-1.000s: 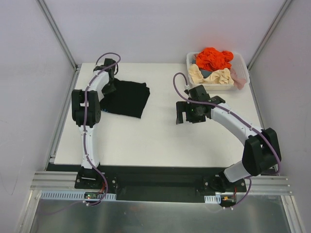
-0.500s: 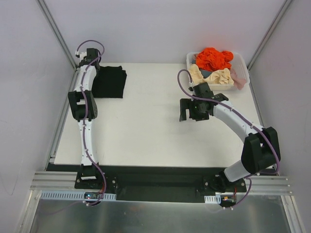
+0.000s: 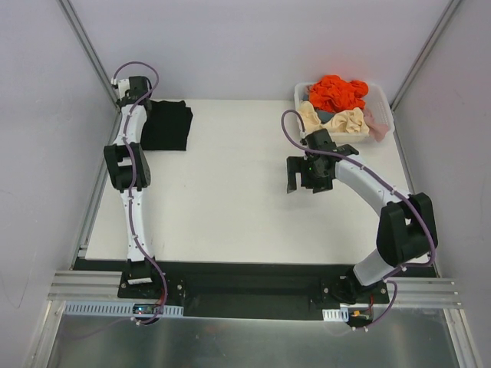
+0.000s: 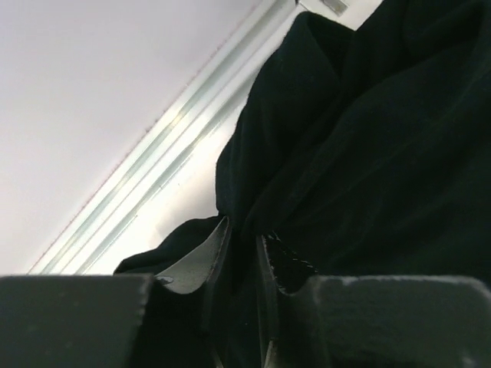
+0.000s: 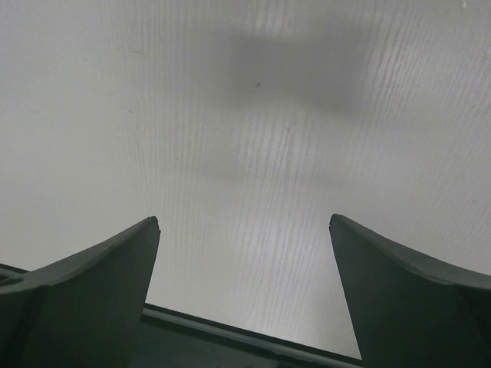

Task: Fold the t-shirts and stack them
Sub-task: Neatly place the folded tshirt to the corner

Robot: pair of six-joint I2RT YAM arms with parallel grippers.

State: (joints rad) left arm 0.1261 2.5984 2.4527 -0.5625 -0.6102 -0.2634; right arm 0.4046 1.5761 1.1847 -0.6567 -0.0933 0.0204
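Observation:
A folded black t-shirt (image 3: 167, 125) lies at the table's far left corner. My left gripper (image 3: 136, 98) is at its left edge, and in the left wrist view (image 4: 244, 241) its jaws are shut on a fold of the black t-shirt (image 4: 368, 153). My right gripper (image 3: 301, 182) hovers over bare table right of centre, open and empty; the right wrist view (image 5: 244, 230) shows only white table between its fingers. Orange (image 3: 336, 92), cream (image 3: 345, 119) and pink (image 3: 376, 121) shirts lie crumpled in a bin.
A white plastic bin (image 3: 383, 100) stands at the far right corner. Grey enclosure walls with metal posts close in the table on the left, back and right. A metal rail (image 4: 176, 146) runs along the table's left edge beside the black shirt.
My left gripper has dragged the black t-shirt from left of centre into the far left corner. My right gripper has drifted slightly to the right and away, still open.

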